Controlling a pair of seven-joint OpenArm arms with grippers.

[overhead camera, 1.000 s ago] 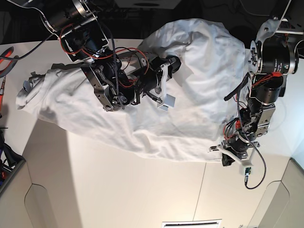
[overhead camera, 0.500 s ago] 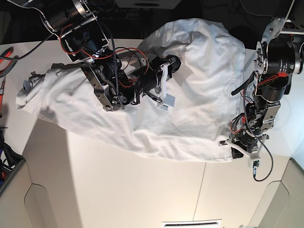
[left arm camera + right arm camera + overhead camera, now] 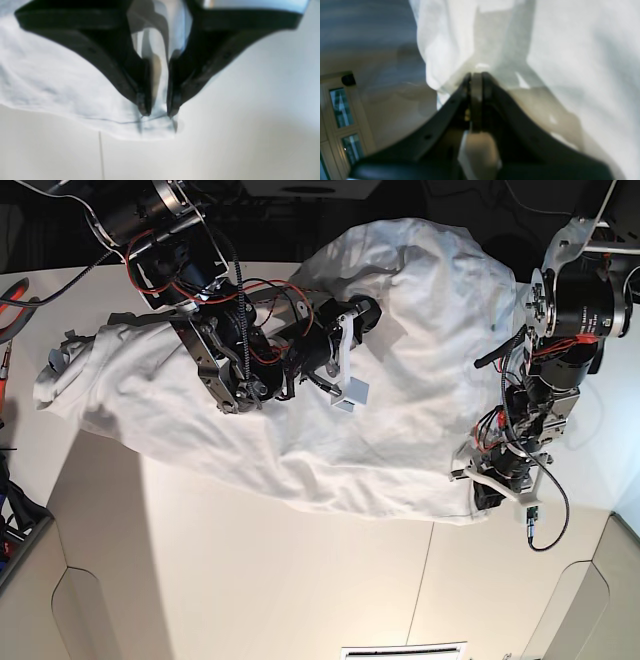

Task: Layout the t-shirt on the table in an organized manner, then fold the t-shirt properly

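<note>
- Two arms over one white t-shirt (image 3: 400, 360), spread in a wrinkled heap across the far half of the worktop (image 3: 250, 570).
- Shirt bunched high toward the back edge, one end trailing off to the base view's left, hem lying along the worktop near a thin dark seam (image 3: 100, 155).
- Left gripper (image 3: 157, 113) at the hem corner on the base view's right (image 3: 480, 500), jaws parted a little, tips resting on the fabric edge; cloth visible in the gap, but no way to tell whether gripped or merely touched.
- Bare worktop just beside that corner, to the right in the left wrist view.
- Right gripper (image 3: 476, 75) pressed into the shirt's middle, jaws clenched tight, pads flat against each other with no visible gap.
- White cloth draped around and above those tips in the right wrist view; hard to tell whether any fold sits pinched between them.
- Right arm (image 3: 230, 340), with red wiring, lying over the shirt's left part in the base view.
</note>
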